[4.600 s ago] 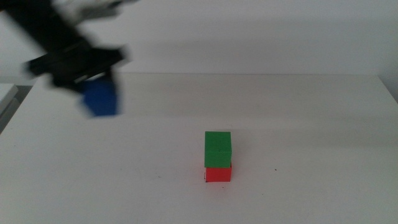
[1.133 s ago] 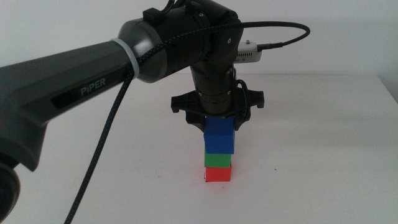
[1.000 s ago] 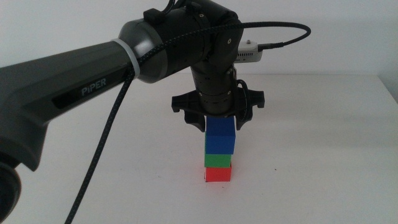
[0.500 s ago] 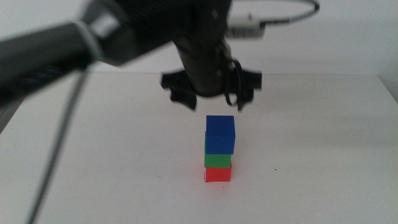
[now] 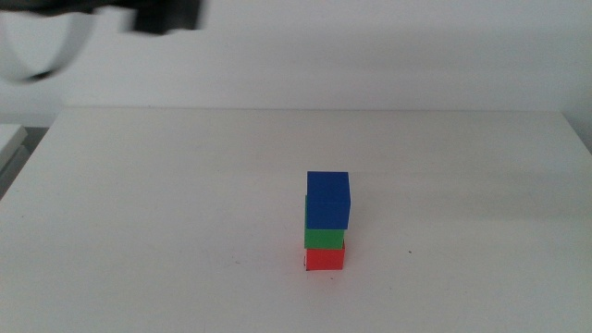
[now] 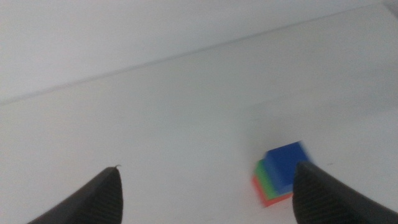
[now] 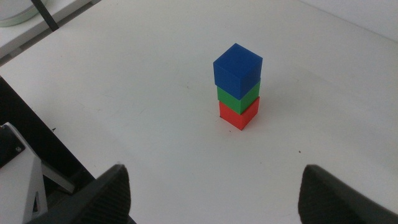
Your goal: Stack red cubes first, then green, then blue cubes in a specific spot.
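Note:
One stack stands near the table's middle: the red cube at the bottom, the green cube on it, and the blue cube on top, sitting slightly askew. The left wrist view shows the blue cube, the green cube and the red cube from high above. My left gripper is open and empty, far from the stack; its arm is a dark blur at the top left. My right gripper waits open and empty, facing the stack from a distance.
The white table ends at a far edge under a pale wall. In the right wrist view a dark stand and a pale round object lie beyond the table's side.
The left gripper has let go of the blue cube, risen off the stack and swung away up and to the left. The blue cube stays on the green one.

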Robot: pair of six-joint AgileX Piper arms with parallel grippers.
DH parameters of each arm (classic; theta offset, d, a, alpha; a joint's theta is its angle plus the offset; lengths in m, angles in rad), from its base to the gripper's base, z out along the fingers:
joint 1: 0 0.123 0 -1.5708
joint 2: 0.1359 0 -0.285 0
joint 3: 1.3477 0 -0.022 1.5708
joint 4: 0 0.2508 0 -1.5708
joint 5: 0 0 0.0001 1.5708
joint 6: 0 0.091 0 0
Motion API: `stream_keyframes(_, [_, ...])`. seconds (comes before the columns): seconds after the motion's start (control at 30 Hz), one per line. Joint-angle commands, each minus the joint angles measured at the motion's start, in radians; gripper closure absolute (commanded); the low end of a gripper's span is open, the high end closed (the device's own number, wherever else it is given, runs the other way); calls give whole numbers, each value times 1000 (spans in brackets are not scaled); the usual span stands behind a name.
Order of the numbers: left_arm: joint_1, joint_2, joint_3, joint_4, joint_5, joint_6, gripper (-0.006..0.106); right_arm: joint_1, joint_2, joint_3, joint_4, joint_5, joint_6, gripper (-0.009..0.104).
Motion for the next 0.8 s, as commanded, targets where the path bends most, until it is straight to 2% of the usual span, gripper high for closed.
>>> stream_keyframes(0.0, [3, -111, 80, 50, 10, 29, 8, 1, -4, 6, -6, -10, -8, 4])
stream_keyframes(0.1, [74, -252, 212, 45, 7, 64, 8, 1, -4, 6, -6, -10, -8, 4])
stream_keyframes(0.2, [249, -394, 357, -117, -211, 258, 8, 1, -4, 6, -6, -10, -8, 4])
stream_keyframes(0.27, [412, -495, 450, -250, -288, 364, 8, 1, -4, 6, -6, -10, -8, 4])
stream_keyframes(0.3, [462, -523, 487, -295, -295, 404, 8, 1, -4, 6, -6, -10, -8, 4])
stream_keyframes(0.37, [541, -576, 535, -331, -292, 449, 8, 1, -4, 6, -6, -10, -8, 4])
stream_keyframes(0.63, [571, -669, 562, -453, -302, 455, 8, 1, -4, 6, -6, -10, -8, 4])
stream_keyframes(0.77, [571, -677, 560, -437, -332, 455, 8, 1, -4, 6, -6, -10, -8, 4])
